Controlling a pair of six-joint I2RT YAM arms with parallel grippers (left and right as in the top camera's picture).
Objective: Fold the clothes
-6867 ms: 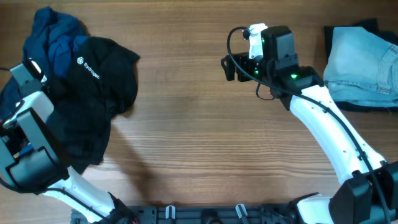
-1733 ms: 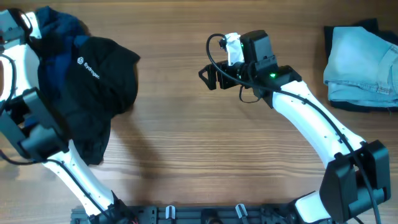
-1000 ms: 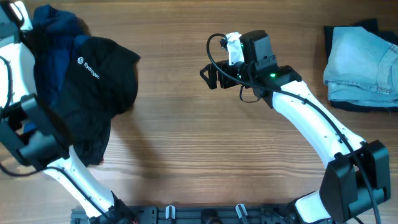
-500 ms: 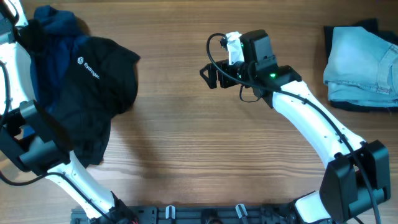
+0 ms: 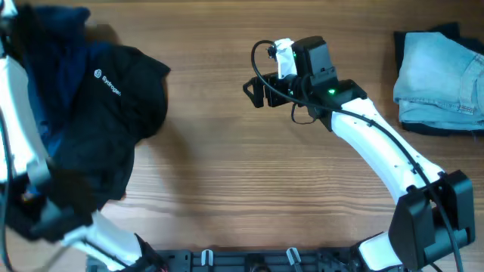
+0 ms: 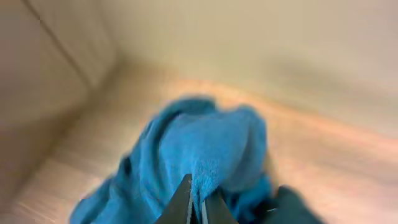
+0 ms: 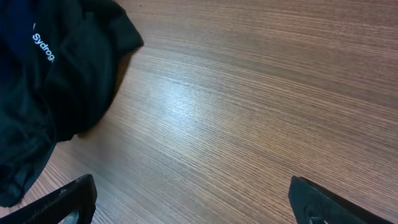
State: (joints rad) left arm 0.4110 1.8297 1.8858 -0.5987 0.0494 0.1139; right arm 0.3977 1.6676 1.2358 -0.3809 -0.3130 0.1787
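A heap of clothes lies at the table's left: a black top with a small white logo (image 5: pixel 113 106) over a royal-blue garment (image 5: pixel 57 45). My left gripper (image 6: pixel 200 202) is shut on a fold of the royal-blue garment (image 6: pixel 205 143) and holds it lifted; in the overhead view the gripper itself is off the top left edge and the arm is blurred. My right gripper (image 5: pixel 255 92) is open and empty above bare table at the middle; its fingertips show at the wrist view's lower corners (image 7: pixel 193 202), with the black top (image 7: pixel 56 74) to its left.
Folded pale blue denim (image 5: pixel 442 72) lies on a dark garment at the table's right edge. The wooden table (image 5: pixel 249 181) lies between the heap and the denim. The left arm (image 5: pixel 19 151) runs along the left edge.
My left arm has pulled the royal-blue garment up and toward the top left, stretching it out of the heap. The right arm has stayed still over the last second.
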